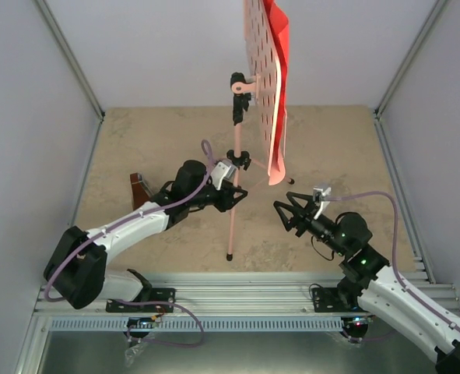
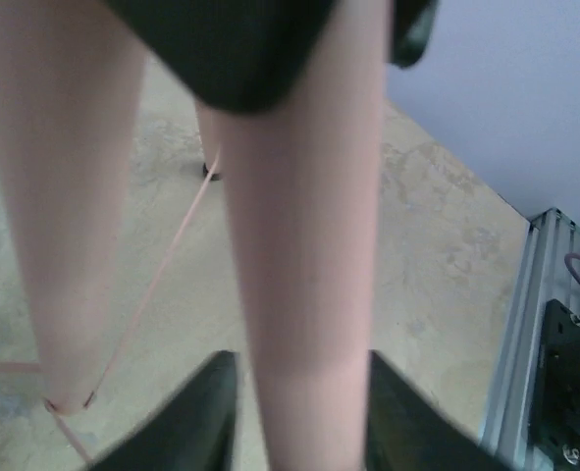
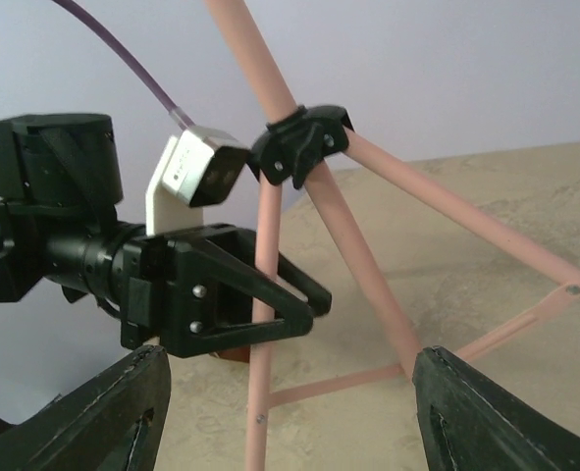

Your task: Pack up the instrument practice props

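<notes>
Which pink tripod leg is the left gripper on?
The pink tripod stand's nearest leg, foot lowest in the top view; the left gripper straddles it.

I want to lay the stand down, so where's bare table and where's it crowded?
Bare tabletop: back left, behind the metronome; far right, between the red sheet and the right wall. Crowded mid-table: left hand straddling the stand's leg, metronome by its arm, right hand open.

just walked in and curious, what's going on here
The left claw straddles a leg of the pink music stand; whether it grips is unclear. The right claw hangs open and empty nearby. The stand is upright with the red sheet on its desk; the brown metronome stands off to its left, untouched.
</notes>
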Controlling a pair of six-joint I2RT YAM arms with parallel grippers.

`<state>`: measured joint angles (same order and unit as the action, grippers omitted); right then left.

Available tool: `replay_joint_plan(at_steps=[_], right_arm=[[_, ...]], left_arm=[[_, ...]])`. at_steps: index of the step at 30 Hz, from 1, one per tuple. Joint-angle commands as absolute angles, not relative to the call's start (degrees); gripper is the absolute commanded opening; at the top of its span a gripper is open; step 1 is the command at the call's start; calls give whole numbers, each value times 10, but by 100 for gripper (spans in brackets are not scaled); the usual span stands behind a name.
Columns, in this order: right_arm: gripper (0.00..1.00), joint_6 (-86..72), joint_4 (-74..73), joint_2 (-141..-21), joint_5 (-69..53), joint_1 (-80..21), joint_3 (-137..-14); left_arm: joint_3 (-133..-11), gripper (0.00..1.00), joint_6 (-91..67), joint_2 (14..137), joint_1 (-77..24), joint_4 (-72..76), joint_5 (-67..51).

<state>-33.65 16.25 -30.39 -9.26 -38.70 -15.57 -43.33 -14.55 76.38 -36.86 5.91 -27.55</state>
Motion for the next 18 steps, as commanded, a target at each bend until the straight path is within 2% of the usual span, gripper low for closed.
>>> replay_joint_plan(at_steps=[1, 3, 5, 10, 14, 18], right_arm=[[70, -322, 127, -323, -91, -385, -180], [72, -316, 108, -337, -97, -385, -201], [75, -313, 98, -348, -106, -385, -216], [77, -332, 112, -393, -146, -376, -242], [75, -367, 145, -459, -177, -352, -277], [72, -401, 195, -558, -212, -344, -332]], left_arm=[[-455, 53, -98, 765, -362, 65, -250], [-459, 71, -120, 750, -362, 54, -229], [-468, 82, -147, 722, -362, 29, -212], [-459, 98, -206, 613, -362, 6, -206], [-507, 99, -240, 559, -363, -112, -122], [-555, 99, -238, 545, -357, -195, -95]])
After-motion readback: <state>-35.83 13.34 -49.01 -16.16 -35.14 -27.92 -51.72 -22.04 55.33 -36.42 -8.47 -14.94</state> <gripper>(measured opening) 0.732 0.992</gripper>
